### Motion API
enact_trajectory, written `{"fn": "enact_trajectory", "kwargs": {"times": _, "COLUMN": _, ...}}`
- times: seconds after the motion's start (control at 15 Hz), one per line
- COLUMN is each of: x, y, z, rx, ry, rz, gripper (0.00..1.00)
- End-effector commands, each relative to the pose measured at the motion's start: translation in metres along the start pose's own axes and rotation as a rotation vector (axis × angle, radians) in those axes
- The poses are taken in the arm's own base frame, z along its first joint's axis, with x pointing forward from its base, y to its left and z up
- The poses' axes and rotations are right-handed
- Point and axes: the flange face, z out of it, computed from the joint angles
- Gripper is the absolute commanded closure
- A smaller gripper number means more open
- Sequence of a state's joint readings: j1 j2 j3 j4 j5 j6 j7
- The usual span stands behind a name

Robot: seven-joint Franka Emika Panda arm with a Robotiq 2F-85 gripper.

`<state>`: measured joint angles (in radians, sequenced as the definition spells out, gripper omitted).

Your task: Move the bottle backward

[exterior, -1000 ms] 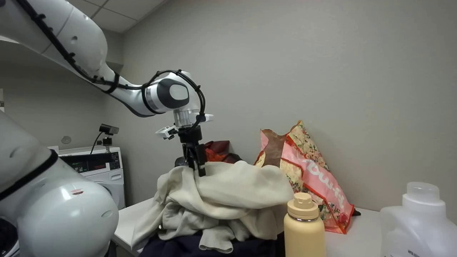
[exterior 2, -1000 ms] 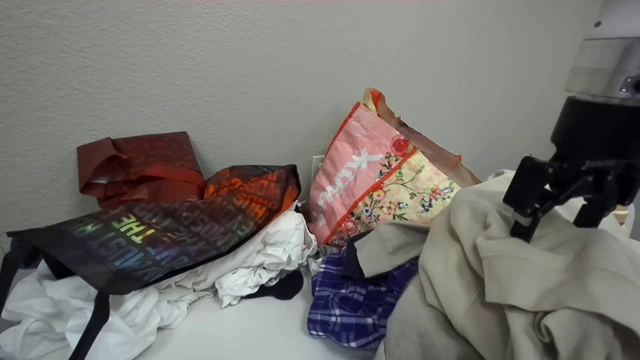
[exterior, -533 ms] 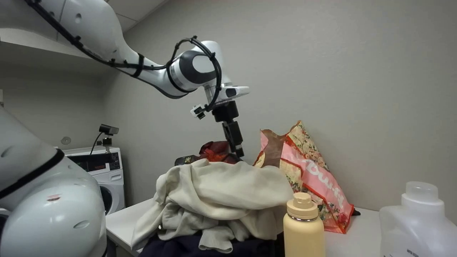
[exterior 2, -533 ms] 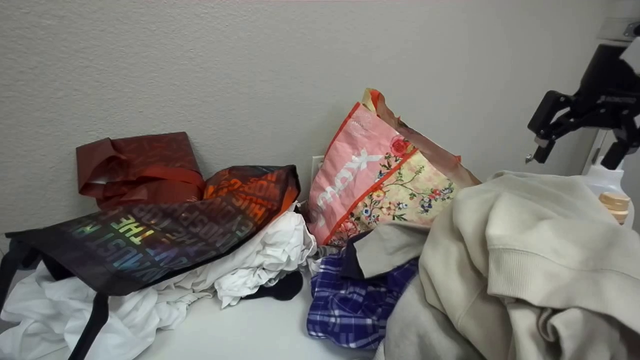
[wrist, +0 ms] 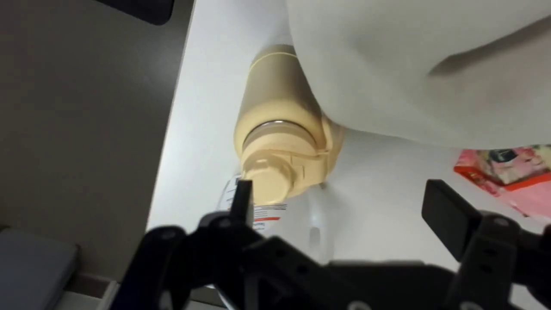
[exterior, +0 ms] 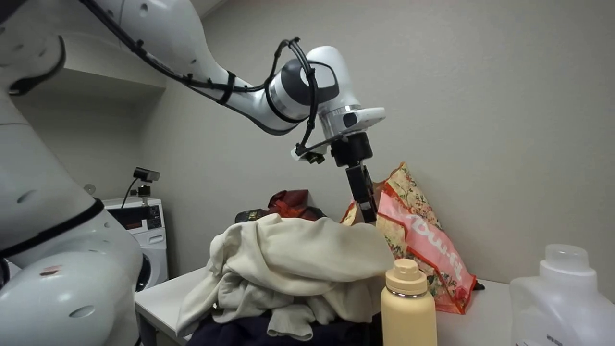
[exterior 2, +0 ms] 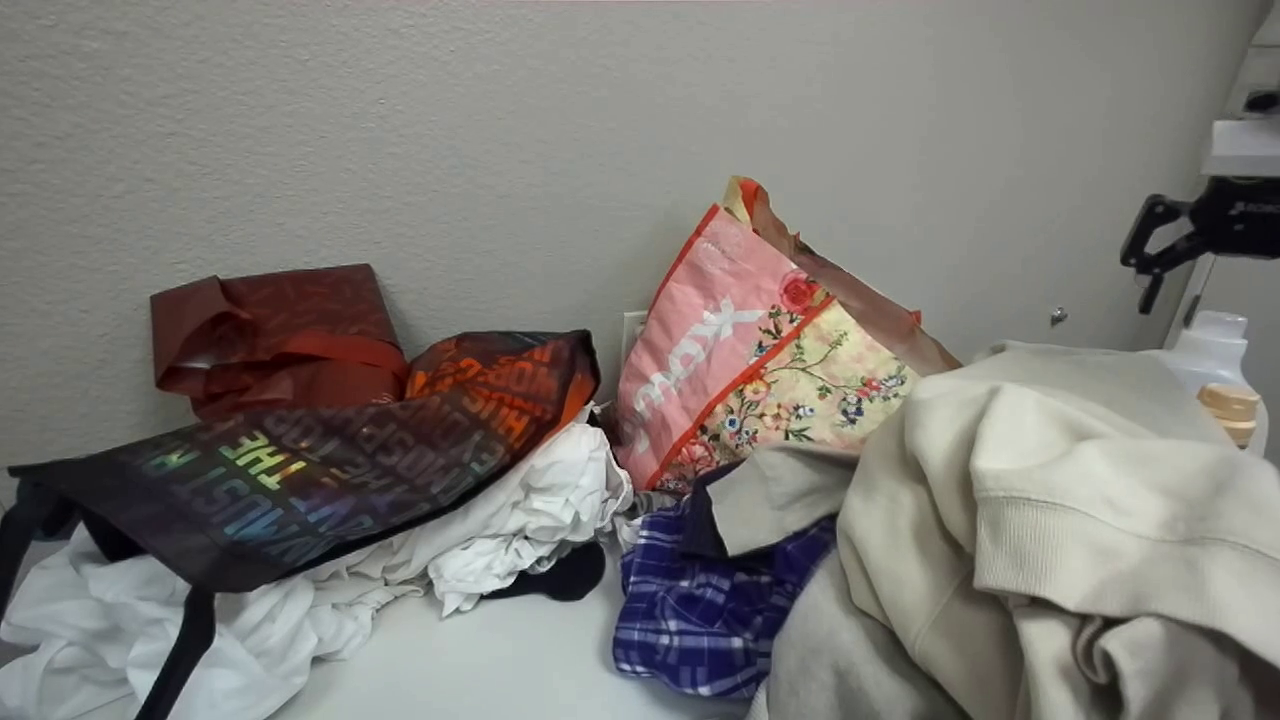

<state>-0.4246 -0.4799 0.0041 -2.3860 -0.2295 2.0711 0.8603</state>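
Yellow bottle (wrist: 280,114) on white table (wrist: 206,107), pale cloth (wrist: 400,77), pincer (wrist: 342,204) spread

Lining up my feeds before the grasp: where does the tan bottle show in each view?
In an exterior view: tan bottle at the bottom edge, right of centre, base cut off.
In an exterior view: only its lid shows, near the right edge, behind the beige cloth.
Wrist view: tan bottle in the upper middle, lid lowest.
Shared landmark: pink floral bag, right of centre in both exterior views, at the wrist view's right edge.
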Motion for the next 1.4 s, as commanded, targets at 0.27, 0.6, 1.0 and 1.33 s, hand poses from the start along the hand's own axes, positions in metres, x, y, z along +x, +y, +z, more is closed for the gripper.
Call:
{"fn": "enact_trajectory", "kwargs": {"times": 0.27, "x": 0.036, "y": 0.014, "z": 0.052, "rx": -0.1, "ry": -0.058, "rz": 0.297, "gripper": 0.0}}
{"fn": "enact_trajectory", "kwargs": {"times": 0.6, "x": 0.045, "y": 0.021, "z": 0.071, "rx": -0.124, "ry": -0.084, "rz": 0.373, "gripper": 0.0}}
{"fn": "enact_trajectory", "kwargs": {"times": 1.0, "x": 0.048, "y": 0.022, "z": 0.086, "rx": -0.125, "ry": -0.086, "rz": 0.454, "gripper": 0.25}}
{"fn": "enact_trajectory", "kwargs": {"times": 1.33, "x": 0.052, "y": 0.02, "z": 0.092, "rx": -0.112, "ry": -0.068, "rz": 0.489, "gripper": 0.58}}
